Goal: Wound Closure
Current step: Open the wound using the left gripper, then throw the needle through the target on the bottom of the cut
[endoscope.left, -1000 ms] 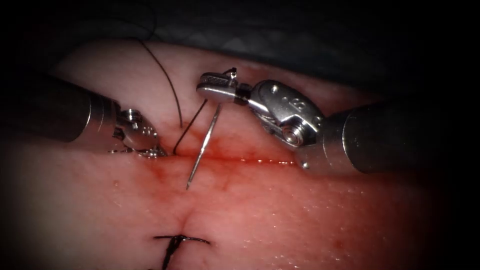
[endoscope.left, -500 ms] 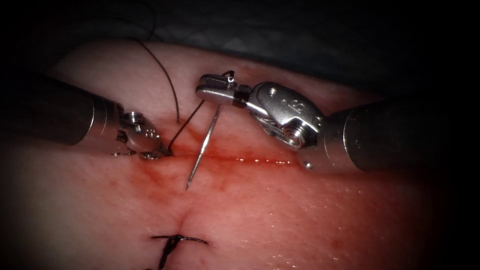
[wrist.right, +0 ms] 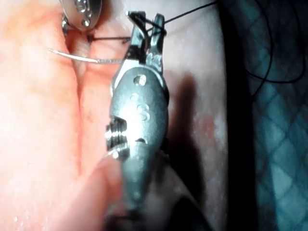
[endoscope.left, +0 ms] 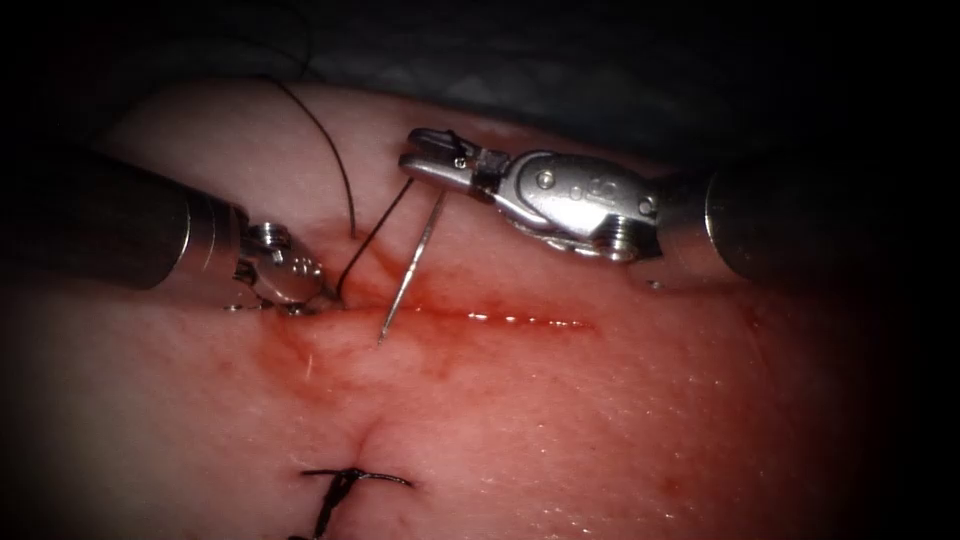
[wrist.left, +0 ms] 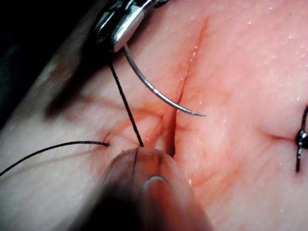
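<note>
My right tool reaches in from the right above the cut, jaws shut on the curved needle near its thread end. The needle hangs free, out of the tissue, its tip just over the cut's left part. Dark thread runs from the needle's end down into the tissue beside my left tool, which rests on the tissue at the cut's left end. In the left wrist view the needle curves out from the right tool. In the right wrist view the jaws grip the needle.
A second strand of thread leaves the tissue above the cut and trails off to the far left. A finished dark stitch sits lower on the tissue, also seen as a stitch from the left wrist. Red fluid stains the tissue around the cut.
The right tool has risen and swung to the right, lifting the needle, so its tip now hangs higher, just over the cut. The left tool has barely moved.
</note>
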`<state>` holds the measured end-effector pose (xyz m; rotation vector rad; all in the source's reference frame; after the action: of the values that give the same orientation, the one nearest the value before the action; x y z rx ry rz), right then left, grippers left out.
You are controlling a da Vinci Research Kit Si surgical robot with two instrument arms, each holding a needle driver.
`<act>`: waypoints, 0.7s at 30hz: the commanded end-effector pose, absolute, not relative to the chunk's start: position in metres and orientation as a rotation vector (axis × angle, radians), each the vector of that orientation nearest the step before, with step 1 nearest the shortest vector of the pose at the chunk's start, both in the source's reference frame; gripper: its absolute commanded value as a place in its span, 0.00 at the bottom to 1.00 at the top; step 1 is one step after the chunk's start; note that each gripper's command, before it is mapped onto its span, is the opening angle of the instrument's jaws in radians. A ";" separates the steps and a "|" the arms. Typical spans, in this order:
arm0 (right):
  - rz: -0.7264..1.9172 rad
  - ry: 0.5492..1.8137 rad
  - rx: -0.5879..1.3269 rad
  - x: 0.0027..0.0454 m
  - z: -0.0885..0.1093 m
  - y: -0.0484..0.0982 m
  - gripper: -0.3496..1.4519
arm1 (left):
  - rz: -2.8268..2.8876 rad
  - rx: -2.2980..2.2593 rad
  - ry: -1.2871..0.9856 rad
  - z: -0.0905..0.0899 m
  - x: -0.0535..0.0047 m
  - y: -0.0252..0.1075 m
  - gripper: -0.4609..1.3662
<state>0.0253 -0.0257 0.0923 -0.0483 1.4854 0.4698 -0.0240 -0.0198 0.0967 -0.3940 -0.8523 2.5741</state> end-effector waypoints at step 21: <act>0.247 1.474 -0.269 0.0284 0.094 -0.027 0.00 | 2.583 -0.394 -0.832 0.097 -0.0242 -0.020 0.96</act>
<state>0.0285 -0.0268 0.0944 -0.2666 1.4734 0.2398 -0.0242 -0.0200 0.0966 -0.3971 -0.8442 2.5804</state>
